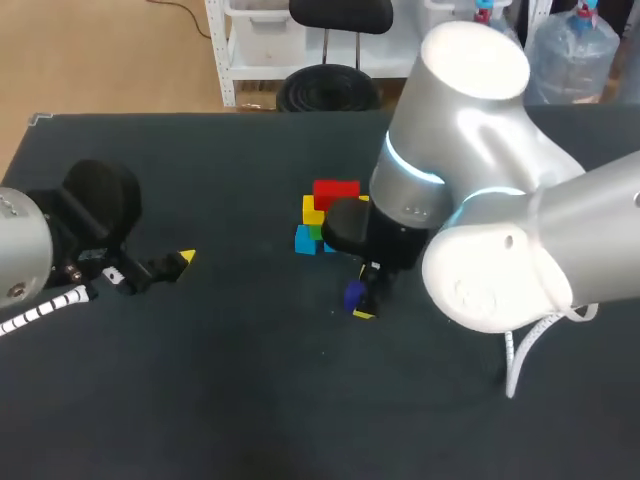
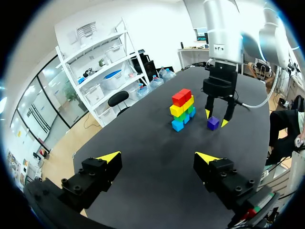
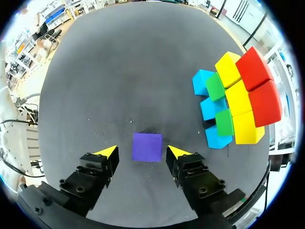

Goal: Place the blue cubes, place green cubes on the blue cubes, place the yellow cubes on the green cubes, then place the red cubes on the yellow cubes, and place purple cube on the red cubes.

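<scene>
Final step: right gripper (image 3: 143, 151) spread astride purple cube (image 1: 353, 294); next clamp, lift, set atop red cubes (image 1: 336, 192) at eleven o'clock, head view; left gripper (image 2: 157, 156) spread, empty.

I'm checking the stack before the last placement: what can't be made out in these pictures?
Head view: the right arm covers the stack's right side, so its cubes cannot be counted there.
Head view: the purple cube is half hidden by the right hand.
Left wrist view: the stack's far face is turned away.
</scene>
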Motion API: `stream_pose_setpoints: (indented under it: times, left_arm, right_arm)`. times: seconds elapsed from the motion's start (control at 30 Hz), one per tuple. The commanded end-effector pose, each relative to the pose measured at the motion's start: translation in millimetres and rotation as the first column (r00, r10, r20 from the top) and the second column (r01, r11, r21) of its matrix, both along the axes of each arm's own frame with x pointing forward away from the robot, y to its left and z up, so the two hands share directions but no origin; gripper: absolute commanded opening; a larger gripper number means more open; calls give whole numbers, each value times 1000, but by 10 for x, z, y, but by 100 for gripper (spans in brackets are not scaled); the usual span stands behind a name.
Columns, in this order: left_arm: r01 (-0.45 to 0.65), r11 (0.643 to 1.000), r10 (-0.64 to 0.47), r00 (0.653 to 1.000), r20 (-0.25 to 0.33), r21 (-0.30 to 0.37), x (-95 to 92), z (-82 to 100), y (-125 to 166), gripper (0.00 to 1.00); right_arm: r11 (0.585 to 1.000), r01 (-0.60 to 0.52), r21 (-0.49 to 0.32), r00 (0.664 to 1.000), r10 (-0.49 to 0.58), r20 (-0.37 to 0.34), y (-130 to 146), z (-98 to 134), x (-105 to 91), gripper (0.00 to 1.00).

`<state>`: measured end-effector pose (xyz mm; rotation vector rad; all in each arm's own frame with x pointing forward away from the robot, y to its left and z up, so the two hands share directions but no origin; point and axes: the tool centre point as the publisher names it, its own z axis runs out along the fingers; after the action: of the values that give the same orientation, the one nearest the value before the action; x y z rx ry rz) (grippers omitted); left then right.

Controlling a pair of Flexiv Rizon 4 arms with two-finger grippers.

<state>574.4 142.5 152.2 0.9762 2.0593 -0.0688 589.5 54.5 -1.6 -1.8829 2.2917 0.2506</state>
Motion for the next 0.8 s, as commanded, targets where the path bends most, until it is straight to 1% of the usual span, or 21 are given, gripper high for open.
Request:
stream_pose_setpoints:
  times: [0.03,0.1,0.4,0.47,0.67,0.7,0.73,0.77,0.8]
  left_arm:
    - [-11,1000,11,1000,8,3,-6,-18,-25,100]
    - [-11,1000,11,1000,8,3,-6,-18,-25,100]
    - [-11,1000,11,1000,8,3,-6,-18,-25,100]
    - [-11,1000,11,1000,8,3,-6,-18,-25,100]
    - [-11,1000,11,1000,8,3,-6,-18,-25,100]
    - [-11,1000,11,1000,8,3,-6,-18,-25,100]
    - [-11,1000,11,1000,8,3,-6,-18,-25,100]
    - [-11,1000,11,1000,8,3,-6,-18,-25,100]
    - [-11,1000,11,1000,8,3,-6,-18,-25,100]
  right_arm:
    - [1000,4,-3,1000,-4,-5,8,-15,26,60]
    - [1000,5,-5,1000,-5,-7,6,-25,34,56]
    - [1000,16,-8,1000,-16,-13,8,-42,57,54]
    - [1000,17,-7,1000,-17,-13,9,-43,58,50]
    - [1000,18,-10,1000,-18,-11,12,-52,67,49]
    - [1000,19,-10,1000,-19,-11,12,-55,68,45]
    - [1000,20,-10,1000,-20,-10,12,-56,69,39]
    - [1000,20,-9,1000,-20,-10,12,-57,69,28]
    - [1000,20,-9,1000,-20,-9,13,-57,69,22]
